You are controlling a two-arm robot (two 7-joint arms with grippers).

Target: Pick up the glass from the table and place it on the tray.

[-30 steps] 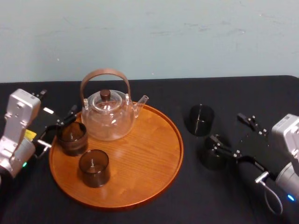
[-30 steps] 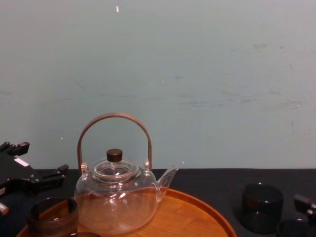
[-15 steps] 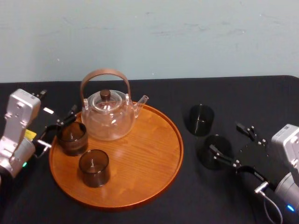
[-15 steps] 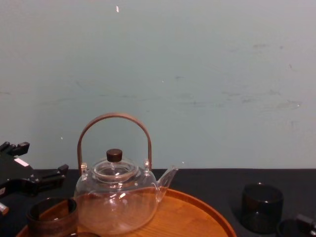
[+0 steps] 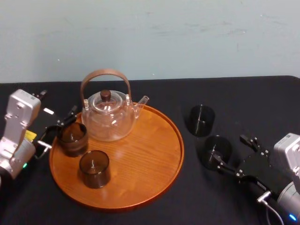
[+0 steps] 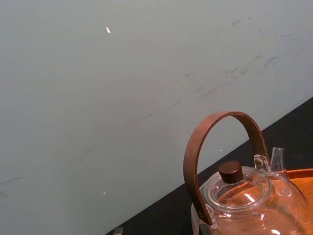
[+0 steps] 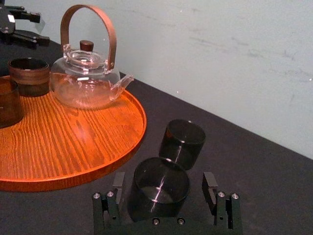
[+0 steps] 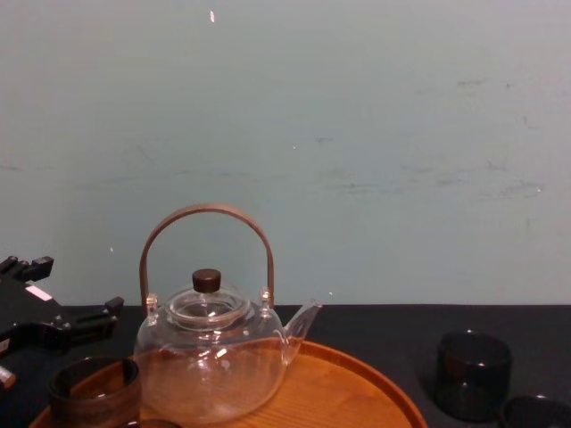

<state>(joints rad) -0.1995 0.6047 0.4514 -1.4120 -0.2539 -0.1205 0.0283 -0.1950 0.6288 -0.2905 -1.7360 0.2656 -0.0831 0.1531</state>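
Two dark glasses stand on the black table right of the tray (image 5: 140, 159): a far one (image 5: 201, 120) and a near glass (image 5: 215, 151). My right gripper (image 5: 231, 151) is open at the near right, its fingers still short of the near glass (image 7: 157, 188). The wrist view shows the glass ahead of that gripper's open fingers, with the tray (image 7: 63, 147) beyond. My left gripper (image 5: 60, 121) is open at the tray's left rim, beside a brown glass (image 5: 71, 138) on the tray.
A glass teapot (image 5: 108, 115) with a brown arched handle stands at the back of the tray, and a second brown glass (image 5: 94, 168) at its front left. A pale wall rises behind the table. Bare black cloth lies right of the glasses.
My right gripper has drawn back toward me and lower, dropping out of the chest view. The near glass is still beyond its fingertips. The left arm and the tray's things have not moved.
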